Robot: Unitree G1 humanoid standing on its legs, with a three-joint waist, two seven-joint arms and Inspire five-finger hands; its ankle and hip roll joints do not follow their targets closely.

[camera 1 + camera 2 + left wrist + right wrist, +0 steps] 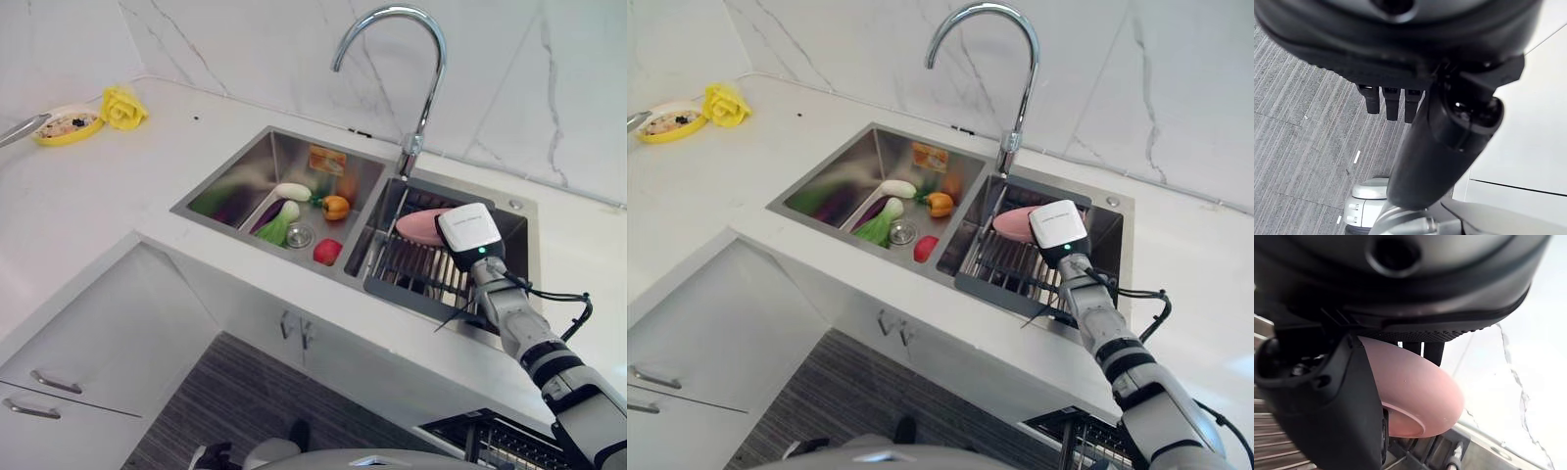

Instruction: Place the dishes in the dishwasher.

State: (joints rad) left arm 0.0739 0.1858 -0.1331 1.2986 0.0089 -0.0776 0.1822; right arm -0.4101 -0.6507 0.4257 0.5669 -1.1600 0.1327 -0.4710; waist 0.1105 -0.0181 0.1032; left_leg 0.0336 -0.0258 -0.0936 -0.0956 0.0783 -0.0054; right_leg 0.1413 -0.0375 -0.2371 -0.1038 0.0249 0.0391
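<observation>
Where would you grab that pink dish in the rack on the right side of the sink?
Probably by its upper rim, from above. The pink dish stands tilted on edge in the rack, so the rim is the exposed part. The right hand is already there, thumb on one face and fingers behind the other.

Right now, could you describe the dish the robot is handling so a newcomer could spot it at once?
Find the double sink under the curved tap. Its right basin holds a dark wire rack. The pink plate there, pinched by the right hand, is the only pink dish.
</observation>
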